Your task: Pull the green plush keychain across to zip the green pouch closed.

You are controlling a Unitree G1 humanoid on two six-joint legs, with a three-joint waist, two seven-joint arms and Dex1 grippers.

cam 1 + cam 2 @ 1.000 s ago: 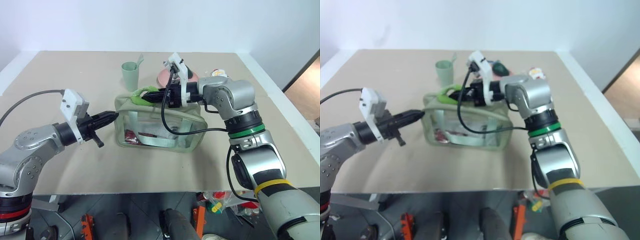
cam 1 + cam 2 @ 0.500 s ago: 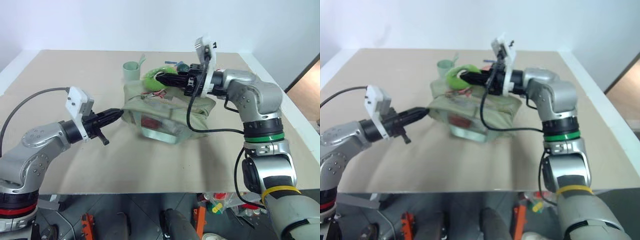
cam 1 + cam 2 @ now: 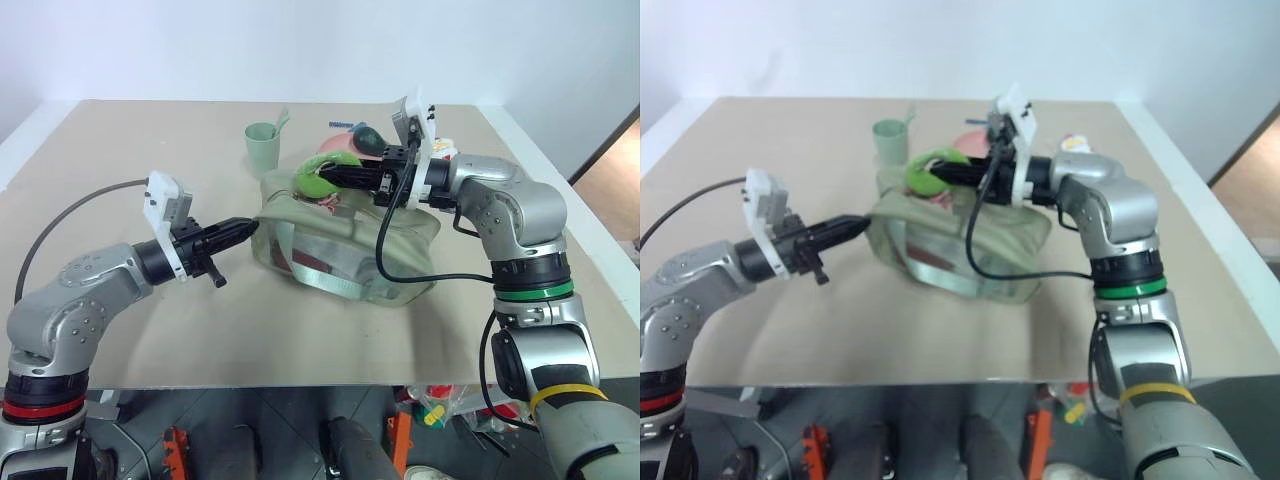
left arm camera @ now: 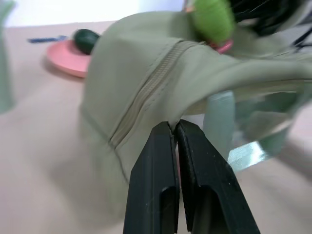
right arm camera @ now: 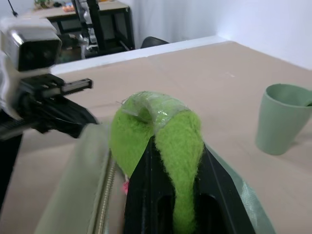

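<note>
1. Beige tabletop [image 3: 120, 330] against a white wall: in the head view the green pouch [image 3: 340, 245] sits mid-table, slumped. The left gripper [image 3: 243, 228] has its fingers pressed together on the pouch's left end. The right gripper [image 3: 335, 175] pinches the green plush keychain [image 3: 313, 180] above the pouch's top. A pale green cup [image 3: 262, 147] and a pink plate [image 3: 340, 145] stand behind.
2. Left wrist view: black fingers [image 4: 156, 190] meet at a fold of pouch fabric beside the zipper [image 4: 146, 95]; whether fabric is caught between them I cannot tell. The keychain [image 4: 212, 19] shows beyond.
3. Right wrist view: fingers [image 5: 146, 195] squeeze the fuzzy ring [image 5: 161, 131], with the zipper below.
</note>
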